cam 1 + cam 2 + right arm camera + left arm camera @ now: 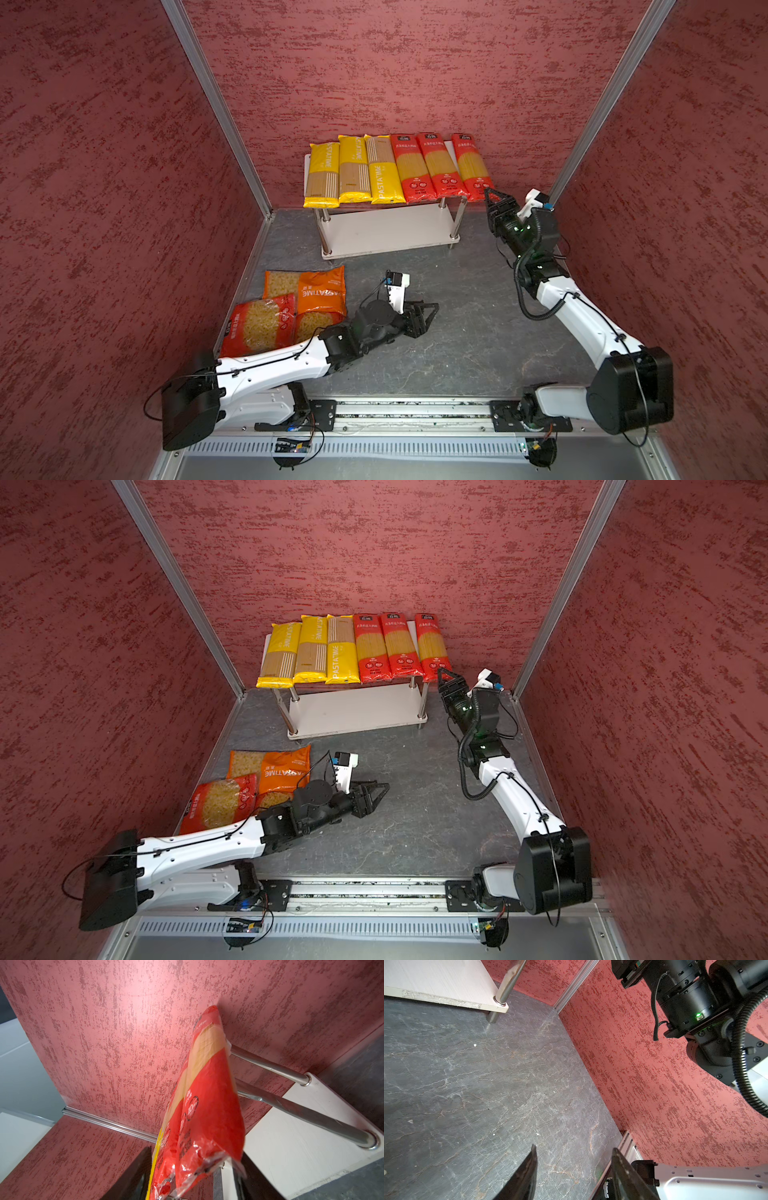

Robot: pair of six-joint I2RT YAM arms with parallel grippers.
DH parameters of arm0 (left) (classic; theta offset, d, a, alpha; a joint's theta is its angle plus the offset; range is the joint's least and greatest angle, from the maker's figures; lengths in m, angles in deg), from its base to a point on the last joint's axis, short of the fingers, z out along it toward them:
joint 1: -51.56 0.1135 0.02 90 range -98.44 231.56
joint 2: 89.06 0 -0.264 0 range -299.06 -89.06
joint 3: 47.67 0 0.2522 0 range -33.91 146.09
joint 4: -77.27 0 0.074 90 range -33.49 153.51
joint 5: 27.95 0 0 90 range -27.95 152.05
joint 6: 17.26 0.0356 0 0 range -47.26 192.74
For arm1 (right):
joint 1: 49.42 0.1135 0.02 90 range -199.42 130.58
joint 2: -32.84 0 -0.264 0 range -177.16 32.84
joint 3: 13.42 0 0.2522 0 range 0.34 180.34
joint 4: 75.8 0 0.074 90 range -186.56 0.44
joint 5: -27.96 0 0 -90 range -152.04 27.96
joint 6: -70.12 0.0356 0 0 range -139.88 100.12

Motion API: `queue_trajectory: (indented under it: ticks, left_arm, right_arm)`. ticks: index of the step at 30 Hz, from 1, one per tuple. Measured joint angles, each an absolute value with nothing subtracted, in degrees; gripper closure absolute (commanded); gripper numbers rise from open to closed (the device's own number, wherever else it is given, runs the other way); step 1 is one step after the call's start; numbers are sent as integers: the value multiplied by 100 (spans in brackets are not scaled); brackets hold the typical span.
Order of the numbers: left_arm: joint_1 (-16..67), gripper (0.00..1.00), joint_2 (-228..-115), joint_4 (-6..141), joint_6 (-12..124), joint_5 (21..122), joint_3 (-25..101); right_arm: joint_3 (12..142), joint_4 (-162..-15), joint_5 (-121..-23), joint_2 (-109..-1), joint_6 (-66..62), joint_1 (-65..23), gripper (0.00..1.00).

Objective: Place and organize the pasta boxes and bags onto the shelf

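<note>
The shelf (386, 232) stands at the back of the table. Its top board carries three yellow spaghetti packs (353, 170) and three red spaghetti bags (436, 166) side by side, and its lower board is bare. My right gripper (494, 194) is at the front end of the rightmost red bag (207, 1105). Its jaws stand apart on either side of that end, which overhangs the board. An orange short-pasta bag (320, 299) and a red one (259, 324) lie flat at the table's left. My left gripper (432, 309) hovers open just right of them, with nothing between its fingers (529, 1167).
Red textured walls close in the table on three sides, with aluminium posts (216, 104) at the back corners. The right arm (582, 316) reaches along the right wall. The dark stone tabletop (457, 332) stretches between the two arms.
</note>
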State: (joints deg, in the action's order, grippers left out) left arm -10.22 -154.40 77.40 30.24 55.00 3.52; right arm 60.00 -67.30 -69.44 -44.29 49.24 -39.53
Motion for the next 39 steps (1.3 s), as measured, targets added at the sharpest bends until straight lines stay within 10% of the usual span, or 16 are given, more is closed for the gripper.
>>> queue_trajectory:
  ticks: [6,16,27,32,39]
  left_arm:
    - [-1022,43,-15436,7723,3080,5443,339]
    - [-1022,43,-15436,7723,3104,5436,337]
    - [-1022,43,-15436,7734,3115,5426,267]
    - [-1022,43,-15436,7734,3118,5423,239]
    - [-1022,43,-15427,7736,3122,5419,223]
  right_arm:
    - [6138,-6737,-6944,-4748,5127,-3953,40]
    - [6798,-6802,-7292,-5229,5073,-3979,84]
    - [7537,-6916,-8076,-5834,4996,-4104,96]
    - [7714,-6951,-8299,-5994,5018,-4128,89]
    - [7545,-6966,-8415,-5873,4957,-4060,48]
